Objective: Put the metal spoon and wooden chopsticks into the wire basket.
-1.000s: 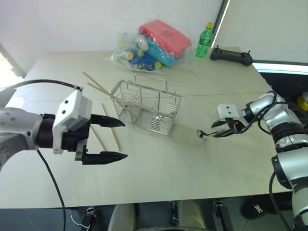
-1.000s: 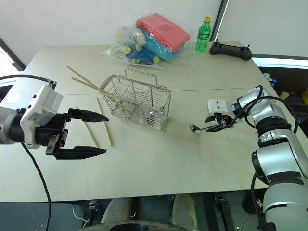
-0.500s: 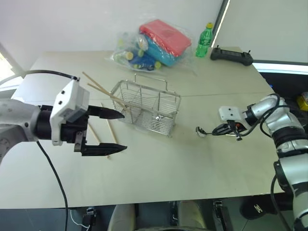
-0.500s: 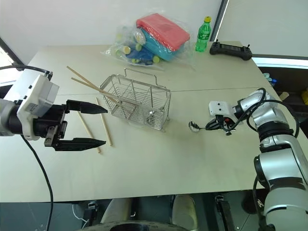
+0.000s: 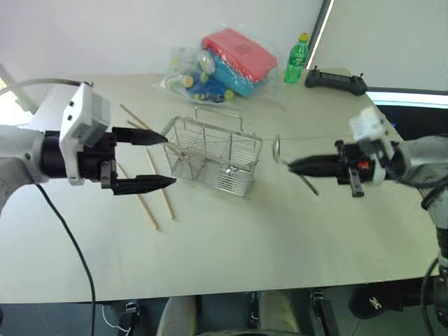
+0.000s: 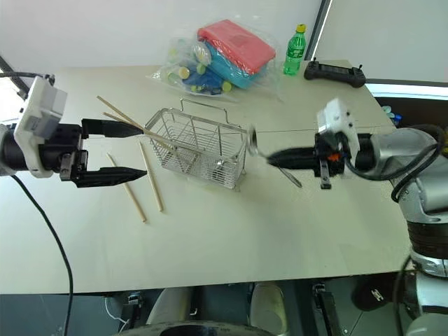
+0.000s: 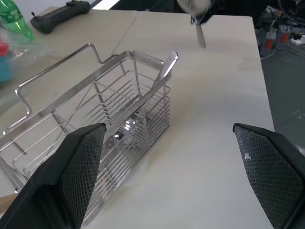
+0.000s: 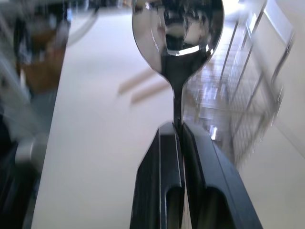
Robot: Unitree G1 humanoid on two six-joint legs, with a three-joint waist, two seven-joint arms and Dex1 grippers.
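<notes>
The right end effector [image 6: 269,158] was clamped on the metal spoon [image 6: 252,141], its two black fingers [image 8: 162,162] pressed together on the thin handle, with the round bowl standing out past the fingertips. It hung above the table [image 6: 231,238], pointing roughly level toward the wire basket [image 6: 199,149], the spoon's bowl just beside the basket's near end and above its rim. In the right wrist view the shiny bowl rose straight out from between the fingers, with the basket's mesh beyond it to one side.

The left end effector [image 5: 164,159] hovered on the basket's other side with its fingers spread wide apart and nothing between them, also pointing roughly level toward the basket. The left wrist view showed the basket between and beyond its two fingertips, with a piece of metal cutlery already leaning in one compartment.

Of the wooden chopsticks [image 6: 150,185], two lay flat on the table below the left end effector, beside the basket, while two more rested slanted across the basket's rim by the upper finger. Beyond the basket, well apart from both end effectors, sat a plastic bag of colourful items [image 6: 217,56], a green bottle [image 6: 295,50] and a black controller [image 6: 339,72].
</notes>
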